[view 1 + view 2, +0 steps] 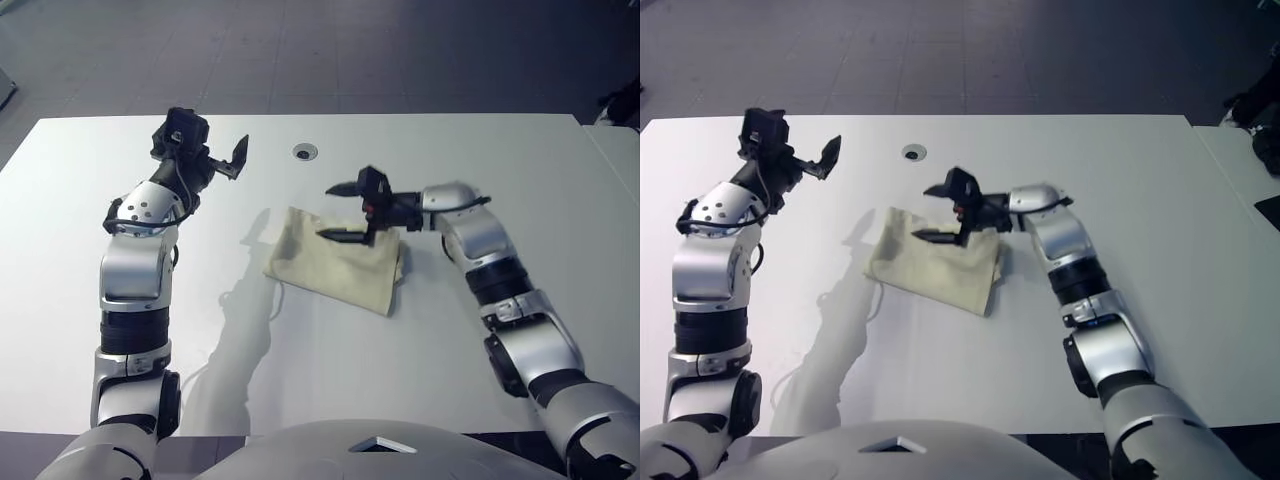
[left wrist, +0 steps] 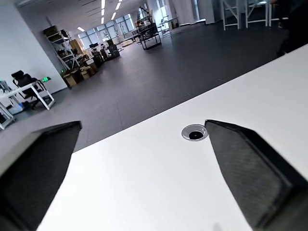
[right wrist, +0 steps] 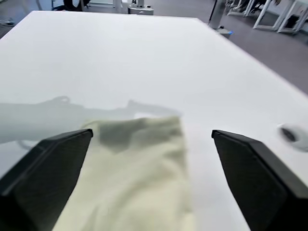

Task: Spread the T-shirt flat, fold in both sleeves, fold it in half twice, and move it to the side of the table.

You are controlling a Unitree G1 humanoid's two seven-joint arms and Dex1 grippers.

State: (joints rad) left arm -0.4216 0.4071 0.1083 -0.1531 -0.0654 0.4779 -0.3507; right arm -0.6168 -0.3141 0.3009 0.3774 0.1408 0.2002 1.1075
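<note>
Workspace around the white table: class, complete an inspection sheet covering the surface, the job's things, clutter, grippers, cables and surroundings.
Surface: white table with a round grommet hole near its far edge.
Job's things: cream T-shirt, already folded into a compact rectangle, lying near the table's middle.
Clutter: nothing seen.
Grippers: left gripper open, raised over the table's far left, apart from the T-shirt; right gripper open, over the T-shirt's far edge, contact not clear.
Cables: nothing seen on the table.
Surroundings: dark tiled floor beyond the table; a second table at the right.
</note>
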